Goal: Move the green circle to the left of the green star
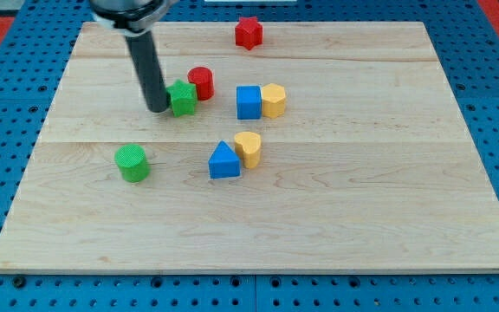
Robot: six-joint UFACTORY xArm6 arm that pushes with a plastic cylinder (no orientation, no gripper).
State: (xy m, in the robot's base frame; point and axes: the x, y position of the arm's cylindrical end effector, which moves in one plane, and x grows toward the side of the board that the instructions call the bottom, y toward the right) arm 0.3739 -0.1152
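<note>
Toward the view's upper left of the wooden tabletop (388,191), the tool's tip (158,109) rests just beside the green star (183,98), on that block's left side and seemingly touching it. The tool is a bare rod with nothing to clench or release; it grasps nothing and can only push.

The green circle (132,163) sits well apart, lower and further to the view's left, with open board around it. The red cylinder (201,82) stands touching or nearly touching the star on its upper right. A blue cube (249,101) and a yellow block (273,100) sit together to the right, a blue triangular block (224,161) and a second yellow block (249,148) below them, and a red star (249,33) near the top edge.

To do the step well, the tip should probably leave the star's side without nudging it, travel round to the circle's lower side, and push upward and slightly rightward, centred on the block so it does not slip off sideways. The push should end short of the star, leaving the circle level with it on its left.

The circle is an upright round cylinder, so it has no facing direction and no long axis across the tabletop; any approach side serves equally.
</note>
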